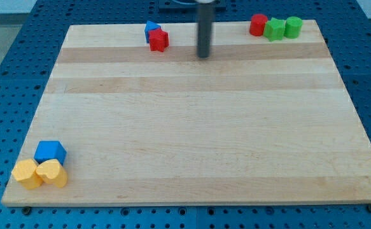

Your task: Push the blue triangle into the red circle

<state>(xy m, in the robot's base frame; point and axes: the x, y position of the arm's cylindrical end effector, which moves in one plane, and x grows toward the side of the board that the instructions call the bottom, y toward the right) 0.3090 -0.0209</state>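
- Worktop (191, 140) lies open across its middle.
- Between my tip (203, 56) and the blue triangle (151, 29) stands the red star (159, 41), touching the triangle.

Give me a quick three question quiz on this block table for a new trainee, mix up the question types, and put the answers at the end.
1. True or false: my tip touches the blue triangle.
2. Multiple choice: which block sits directly against the red circle? A) blue cube B) green star C) yellow heart
3. Fill in: the blue cube lies near the view's bottom ____ corner of the board.

Key:
1. False; the tip stands apart, toward the view's right of the triangle and the red star beside it.
2. B, the green star.
3. Left, beside the yellow hexagon and yellow heart.
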